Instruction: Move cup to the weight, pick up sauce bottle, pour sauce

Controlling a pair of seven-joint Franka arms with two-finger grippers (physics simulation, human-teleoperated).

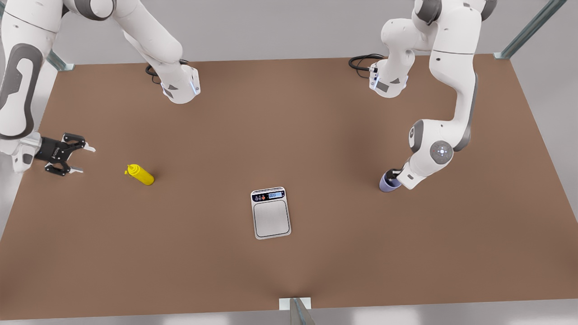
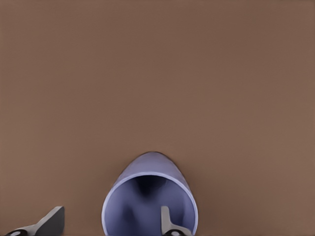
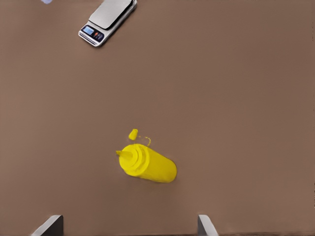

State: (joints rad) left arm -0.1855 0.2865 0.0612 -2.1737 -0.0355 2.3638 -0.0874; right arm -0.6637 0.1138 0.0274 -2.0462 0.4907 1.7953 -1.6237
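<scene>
The lavender-blue cup [image 1: 387,183] stands on the brown table at the front view's right. My left gripper [image 2: 108,225] is open and low over it, with one finger [image 2: 166,220] inside the cup [image 2: 147,196] and the other outside its wall. The yellow sauce bottle [image 1: 142,175] sits at the front view's left. My right gripper [image 1: 85,159] hangs open a short way to the bottle's left. Through the right wrist view, the bottle [image 3: 150,164] lies ahead of the open right gripper [image 3: 128,227]. The weight [image 1: 270,212] rests bare at the table's middle front. The sauce is in view.
Both arm bases [image 1: 180,85] [image 1: 388,81] stand at the back of the table with black cables beside them. A metal post [image 1: 295,309] rises at the front edge. Open brown tabletop [image 1: 338,135] lies between the cup, the weight [image 3: 107,19] and the bottle.
</scene>
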